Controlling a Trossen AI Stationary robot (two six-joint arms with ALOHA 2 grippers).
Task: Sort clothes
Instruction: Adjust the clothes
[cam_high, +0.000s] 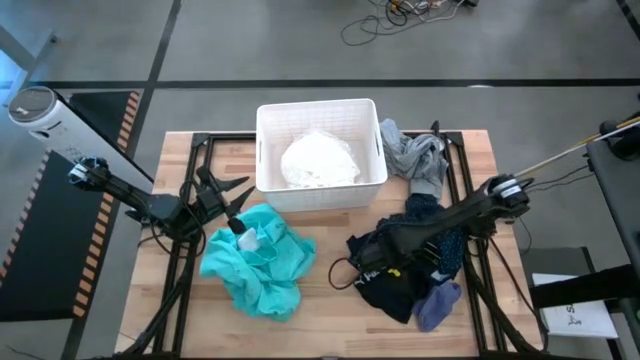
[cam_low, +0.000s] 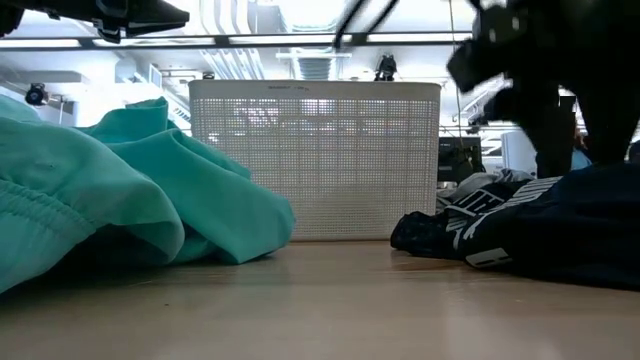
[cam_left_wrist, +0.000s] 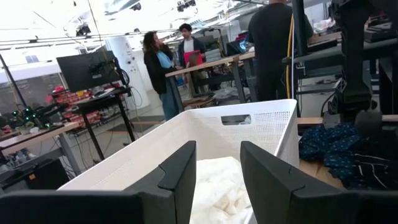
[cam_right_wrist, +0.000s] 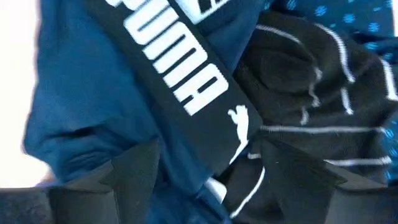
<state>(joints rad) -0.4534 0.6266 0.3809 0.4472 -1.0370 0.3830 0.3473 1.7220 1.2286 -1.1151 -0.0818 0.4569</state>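
A large teal garment (cam_high: 262, 262) lies crumpled at the table's near left; it also shows in the low view (cam_low: 120, 190). A white garment (cam_high: 320, 160) lies inside the white bin (cam_high: 268, 118). My left gripper (cam_left_wrist: 217, 177) is slightly open, above the table between the teal garment and the bin. A navy-black garment with white lettering (cam_right_wrist: 180, 81) lies in a dark pile (cam_high: 395, 275) at the near right. My right gripper (cam_right_wrist: 211, 177) is open, pointing down close over it. A grey garment (cam_high: 415, 155) lies right of the bin. A lavender piece (cam_high: 438, 303) lies by the pile. My right gripper stands open just over the navy-black garment, one finger (cam_right_wrist: 134, 168) on either side of its lettered band (cam_right_wrist: 230, 134), coming from above. I cannot tell whether the fingertips touch the cloth.
A dark blue patterned garment (cam_high: 440, 228) lies under my right arm. The bin (cam_low: 315, 160) stands at the table's far middle. Bare wood (cam_high: 330, 320) shows between the teal garment and the dark pile. People stand in the room beyond (cam_left_wrist: 168, 68).
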